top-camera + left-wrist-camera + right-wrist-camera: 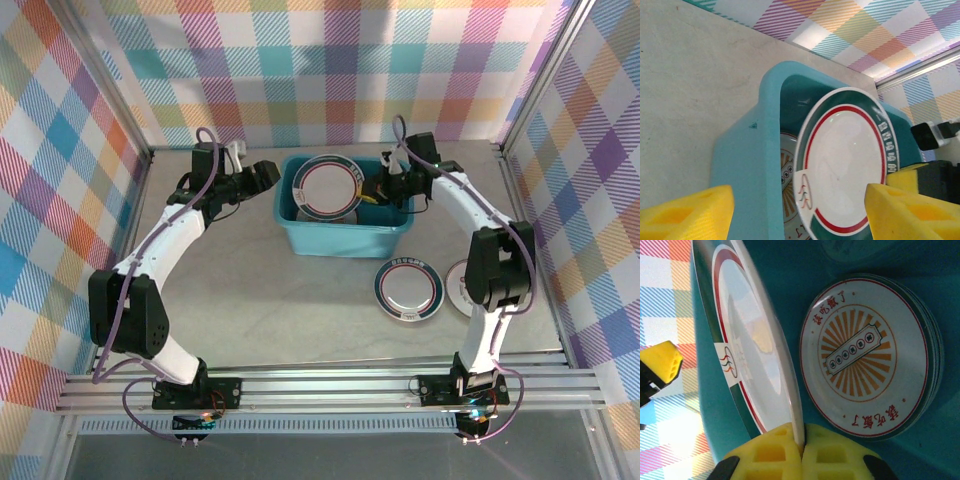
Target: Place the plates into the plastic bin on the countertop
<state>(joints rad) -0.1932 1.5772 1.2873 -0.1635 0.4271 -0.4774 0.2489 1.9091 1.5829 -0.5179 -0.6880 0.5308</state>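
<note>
R gripper (pixel 802 442) is pinching a teal-rimmed plate (pixel 328 185) by its edge, holding it tilted over the plastic bin (pixel 340 240) at far centre, above an orange-design stack (pixel 865 355) inside. L gripper (pixel 262 176), fingers spread, is hovering just left of the bin's rim. Bare countertop (pixel 270 310) is stretching near-left.

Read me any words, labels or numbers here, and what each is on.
"该吃饭了" (my best reading), red, printed twice on the sunburst plate lying in the plastic bin.
Its centre label: too small to read.
White characters round the rim of the teal-rimmed plate: blurred, unreadable.
</note>
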